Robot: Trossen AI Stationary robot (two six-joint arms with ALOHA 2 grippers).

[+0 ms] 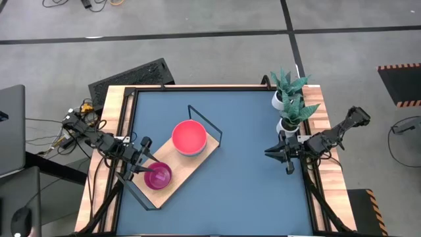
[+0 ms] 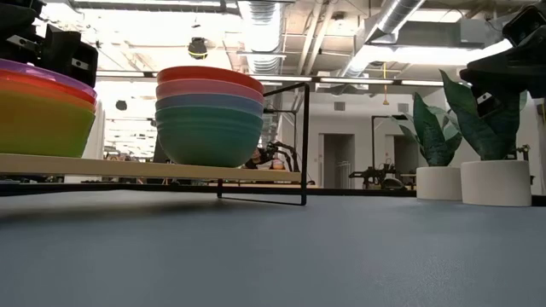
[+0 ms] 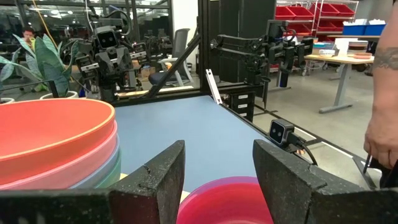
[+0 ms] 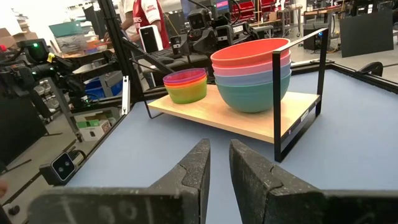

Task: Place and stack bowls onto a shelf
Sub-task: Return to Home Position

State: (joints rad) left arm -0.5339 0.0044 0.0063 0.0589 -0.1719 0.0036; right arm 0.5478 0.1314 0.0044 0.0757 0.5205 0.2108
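The wooden shelf [image 1: 181, 172] with its black wire frame lies slantwise on the blue table. On it stands a stack of larger bowls with red on top [image 1: 189, 137], then pink, blue and dark green [image 4: 252, 71]. Beside it is a stack of smaller bowls with purple on top [image 1: 158, 176], then red, yellow and lime green [image 4: 185, 85]. My left gripper [image 1: 146, 160] is open just above the near rim of the small stack [image 3: 225, 200], its fingers on either side without touching. My right gripper [image 1: 271, 153] is slightly open and empty over the table's right part.
Two white plant pots [image 1: 284, 108] stand at the far right corner, close behind my right gripper. The shelf's black wire end frame [image 4: 298, 93] rises at the end by the large stack. A person's arm [image 3: 382, 124] shows beyond the table's edge.
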